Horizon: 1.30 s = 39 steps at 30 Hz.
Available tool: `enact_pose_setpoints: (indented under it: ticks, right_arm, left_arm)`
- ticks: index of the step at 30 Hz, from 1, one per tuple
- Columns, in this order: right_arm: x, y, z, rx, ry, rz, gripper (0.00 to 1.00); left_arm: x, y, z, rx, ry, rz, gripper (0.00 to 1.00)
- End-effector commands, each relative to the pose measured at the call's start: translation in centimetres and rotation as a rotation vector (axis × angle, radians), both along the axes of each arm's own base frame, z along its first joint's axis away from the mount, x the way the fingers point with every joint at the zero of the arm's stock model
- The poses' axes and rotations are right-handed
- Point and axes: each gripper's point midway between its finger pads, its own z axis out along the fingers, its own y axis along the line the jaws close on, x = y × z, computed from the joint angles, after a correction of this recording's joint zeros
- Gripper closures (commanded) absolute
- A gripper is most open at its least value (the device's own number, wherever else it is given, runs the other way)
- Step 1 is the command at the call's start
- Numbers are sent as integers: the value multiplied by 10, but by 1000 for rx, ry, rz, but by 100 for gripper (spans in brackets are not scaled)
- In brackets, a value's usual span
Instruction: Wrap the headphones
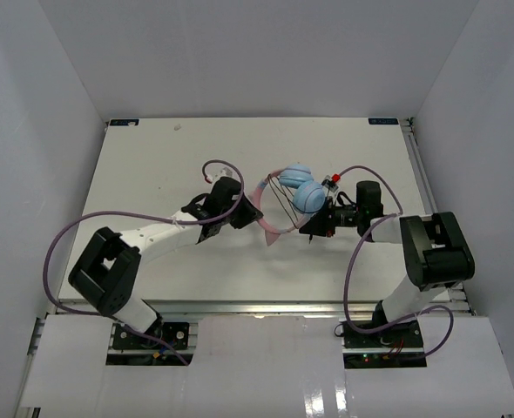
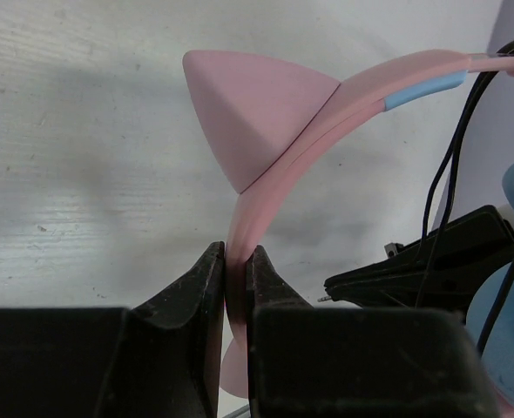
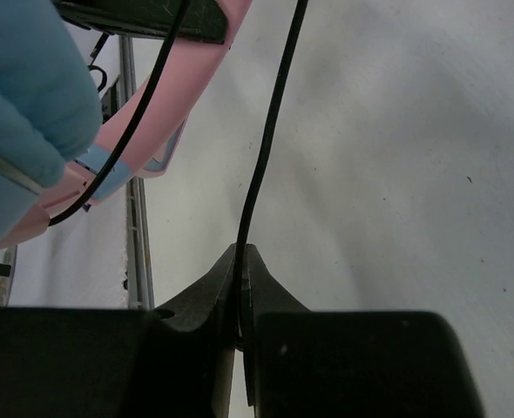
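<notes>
The headphones point(image 1: 296, 187) are in the middle of the top view, between the two arms. The left gripper point(image 2: 233, 270) is squeezed tight on the pink headband point(image 2: 361, 91). The right gripper point(image 3: 241, 266) pinches the thin black cable point(image 3: 270, 131). The ear cups may be off the table point(image 1: 152, 157); it is hard to tell.

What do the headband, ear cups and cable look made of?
Headband: seemingly matte pink plastic, smooth, rigidly moulded with a cat ear. Ear cups: light blue, rounded and cushiony, maybe soft leatherette; unclear. Cable: thin black, likely rubbery sheath, curving freely.
</notes>
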Motion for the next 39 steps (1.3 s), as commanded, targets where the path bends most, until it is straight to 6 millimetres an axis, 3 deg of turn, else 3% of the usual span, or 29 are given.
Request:
enact_pose_setpoints:
  ticks: [1,11,24,31,34,39]
  right_arm:
    - [21,1,4,49,13,-9,92]
    - [46,-15,-25,59,194,-133,91]
    - [52,-33,-43,12,257,-200,74]
    - [66,-73,-36,-39,204,-311,70]
    - [66,-82,-27,-93,143,-315,69]
    - [58,-92,-4,-202,-12,-312,64]
  left_arm:
    - [24,-9,22,-114,33,152,100]
    - [31,0,-21,-30,177,291,100]
    - [39,-5,-59,78,309,338,100]
    - [44,3,-73,215,347,326,99]
    - [45,5,-72,282,357,294,84]
    - [46,7,-71,376,362,222,40]
